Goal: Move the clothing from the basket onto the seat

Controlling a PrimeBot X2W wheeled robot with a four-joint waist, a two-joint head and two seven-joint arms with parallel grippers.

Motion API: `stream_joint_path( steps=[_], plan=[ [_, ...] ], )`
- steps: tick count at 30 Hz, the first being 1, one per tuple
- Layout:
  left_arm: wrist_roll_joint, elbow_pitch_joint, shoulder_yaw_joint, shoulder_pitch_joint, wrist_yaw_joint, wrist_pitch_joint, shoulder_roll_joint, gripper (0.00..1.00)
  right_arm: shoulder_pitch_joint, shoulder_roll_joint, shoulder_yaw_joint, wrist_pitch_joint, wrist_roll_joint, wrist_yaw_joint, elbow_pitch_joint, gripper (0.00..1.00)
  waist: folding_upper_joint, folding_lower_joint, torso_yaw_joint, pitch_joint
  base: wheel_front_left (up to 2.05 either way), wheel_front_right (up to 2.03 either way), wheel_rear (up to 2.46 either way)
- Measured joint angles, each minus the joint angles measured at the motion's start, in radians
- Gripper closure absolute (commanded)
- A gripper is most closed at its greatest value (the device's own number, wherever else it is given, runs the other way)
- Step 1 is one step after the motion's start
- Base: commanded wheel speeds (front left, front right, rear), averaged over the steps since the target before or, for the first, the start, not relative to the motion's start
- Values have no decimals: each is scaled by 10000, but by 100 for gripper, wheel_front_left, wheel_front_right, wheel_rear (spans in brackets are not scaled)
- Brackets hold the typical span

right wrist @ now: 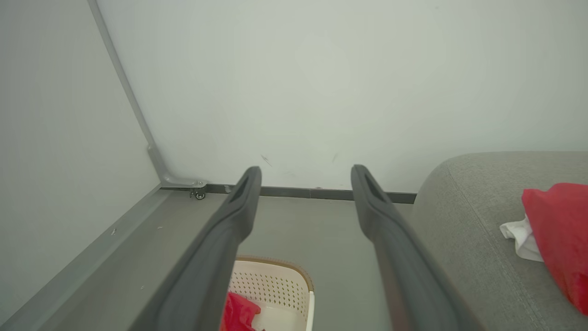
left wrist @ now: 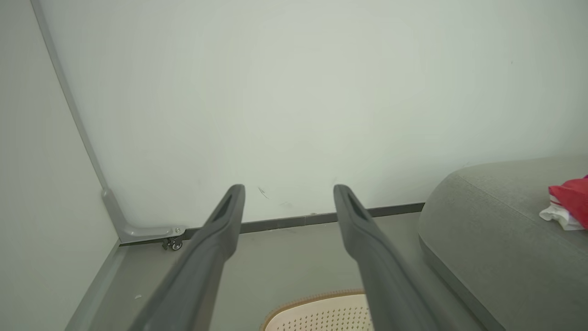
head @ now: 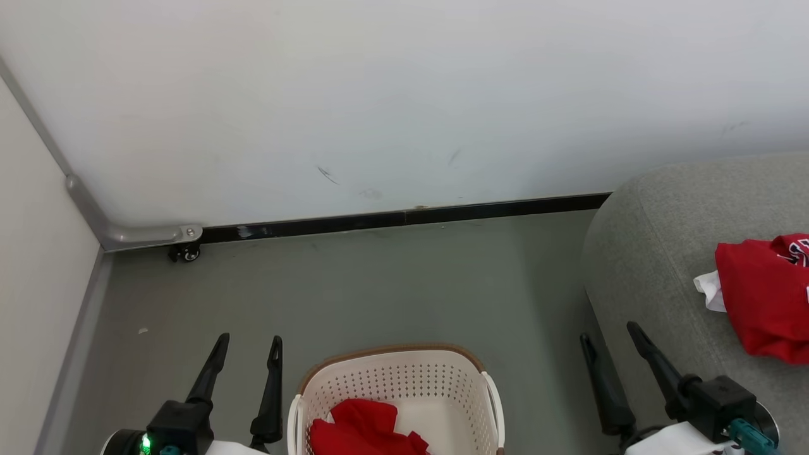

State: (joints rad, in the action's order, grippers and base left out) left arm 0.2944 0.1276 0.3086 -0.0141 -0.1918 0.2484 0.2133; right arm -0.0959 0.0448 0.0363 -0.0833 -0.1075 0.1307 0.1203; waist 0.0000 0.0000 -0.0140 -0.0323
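Left gripper (head: 249, 340) and right gripper (head: 608, 332) spread wide, empty

Head view: high, tilted forward and down; floor (head: 379, 284), wall (head: 379, 95), basket (head: 392, 349) at bottom centre, seat (head: 651, 253) at right.
Left wrist view: lower, nearer the floor, looking along the left tool (left wrist: 289, 188) toward the wall.
Right wrist view: same bearing along the right tool (right wrist: 306, 169), set further right.
Common to all three: wall, skirting (head: 404, 218), basket rim, seat edge.
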Motion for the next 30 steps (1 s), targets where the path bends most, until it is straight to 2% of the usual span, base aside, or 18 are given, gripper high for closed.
stream_joint_path(
  steps=[7,19,30],
  plan=[
    [-165,6,50,-25,88,0,12,0,-67,-4,29,102,-13,0,-309,0,0,1,-130,97,0,0,0],
    [-462,63,255,9,500,0,144,0,-79,-13,-265,174,12,0,-903,0,0,0,-312,390,0,0,0],
    [-821,458,610,755,878,0,416,0,-71,-19,-466,174,25,0,-1453,0,0,0,-523,899,0,0,0]
  ],
)
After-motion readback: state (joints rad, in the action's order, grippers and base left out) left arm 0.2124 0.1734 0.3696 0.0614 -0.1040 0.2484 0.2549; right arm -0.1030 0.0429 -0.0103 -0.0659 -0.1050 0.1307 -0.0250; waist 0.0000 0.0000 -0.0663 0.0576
